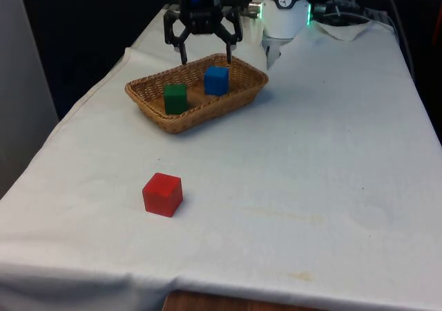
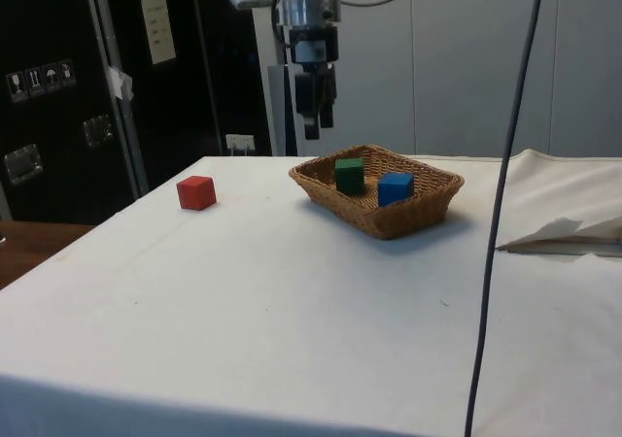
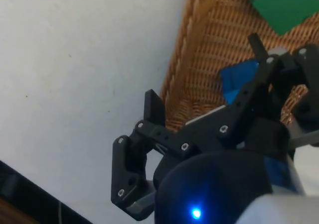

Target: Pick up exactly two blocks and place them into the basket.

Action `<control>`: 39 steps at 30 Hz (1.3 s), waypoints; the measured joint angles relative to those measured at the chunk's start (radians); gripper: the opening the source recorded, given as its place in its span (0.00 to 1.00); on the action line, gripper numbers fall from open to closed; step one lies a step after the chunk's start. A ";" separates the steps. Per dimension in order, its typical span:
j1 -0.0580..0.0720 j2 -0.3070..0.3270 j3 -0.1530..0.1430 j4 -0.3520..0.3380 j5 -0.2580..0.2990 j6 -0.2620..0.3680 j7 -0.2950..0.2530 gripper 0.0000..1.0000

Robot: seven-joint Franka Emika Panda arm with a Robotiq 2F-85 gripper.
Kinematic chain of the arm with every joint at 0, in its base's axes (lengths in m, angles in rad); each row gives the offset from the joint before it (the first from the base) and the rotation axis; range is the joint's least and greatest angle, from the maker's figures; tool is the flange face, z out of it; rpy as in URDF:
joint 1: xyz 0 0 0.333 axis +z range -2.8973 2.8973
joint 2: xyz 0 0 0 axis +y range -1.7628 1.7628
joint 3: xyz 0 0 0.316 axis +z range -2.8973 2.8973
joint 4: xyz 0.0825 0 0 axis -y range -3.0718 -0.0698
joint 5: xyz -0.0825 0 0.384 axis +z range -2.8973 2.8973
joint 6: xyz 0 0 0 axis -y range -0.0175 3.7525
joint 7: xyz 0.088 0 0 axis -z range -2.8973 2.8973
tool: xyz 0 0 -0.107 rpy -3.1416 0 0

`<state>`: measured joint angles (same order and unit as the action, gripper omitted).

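The basket (image 1: 243, 90) is woven wicker, tan to golden brown — its ribbed weave shows plainly in the wrist view. In it sit a dark green block (image 1: 175, 98) and a bright blue block (image 1: 216, 80). A red block (image 1: 163, 194) lies on the white tablecloth (image 1: 318, 180), which bears a few faint yellowish stains near its near edge. The gripper (image 1: 205, 51) above the basket is black — matte.

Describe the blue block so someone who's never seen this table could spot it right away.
Find the wicker basket on the white cloth, below the open gripper. Two blocks sit inside it: in the front view the blue block is the one to the right, beside the green block. It is the only blue thing; the red block lies outside, alone on the cloth.
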<state>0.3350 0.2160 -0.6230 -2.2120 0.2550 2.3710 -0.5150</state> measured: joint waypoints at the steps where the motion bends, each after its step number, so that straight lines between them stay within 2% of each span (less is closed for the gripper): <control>1: 0.001 -0.004 0.005 0.000 -0.005 0.001 0.009 1.00; 3: 0.003 -0.013 0.020 0.000 -0.021 0.004 0.034 1.00; 5: 0.003 -0.013 0.020 0.000 -0.021 0.004 0.034 1.00; 11: 0.008 -0.034 0.063 0.003 -0.063 0.016 0.101 1.00; 19: 0.011 -0.036 0.094 0.013 -0.079 0.029 0.140 1.00; 26: 0.013 -0.035 0.134 0.014 -0.110 0.049 0.198 1.00; 39: 0.016 -0.017 0.203 0.021 -0.224 0.077 0.339 1.00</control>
<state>0.3510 0.1990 -0.4200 -2.1910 0.0310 2.4480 -0.1760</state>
